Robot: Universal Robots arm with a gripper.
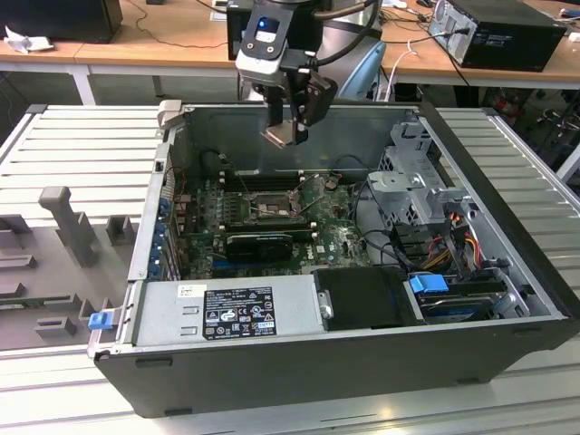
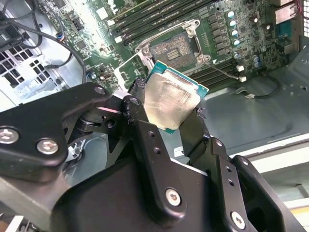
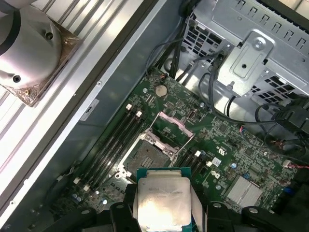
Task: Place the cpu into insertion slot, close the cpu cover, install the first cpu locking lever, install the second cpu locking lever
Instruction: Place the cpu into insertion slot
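Observation:
My gripper [image 1: 288, 127] hangs above the open computer case, shut on the cpu [image 1: 281, 136], a small square chip gripped by its edges. In both wrist views the cpu [image 2: 171, 99] [image 3: 161, 203] shows a silver-grey top with a green rim between the black fingers [image 2: 137, 104]. The insertion slot [image 1: 270, 208] [image 2: 173, 48] [image 3: 147, 154] lies bare on the green board, below the chip and apart from it. The cpu cover [image 2: 126, 67] [image 3: 175, 125] stands tilted up beside the socket.
Long black memory slots [image 1: 258, 177] run beside the socket, and a black graphics card [image 1: 258, 243] lies on its other side. A power supply [image 1: 227, 308] and a metal drive cage [image 1: 412, 181] with cables crowd the case. The case walls [image 1: 299, 113] ring the board.

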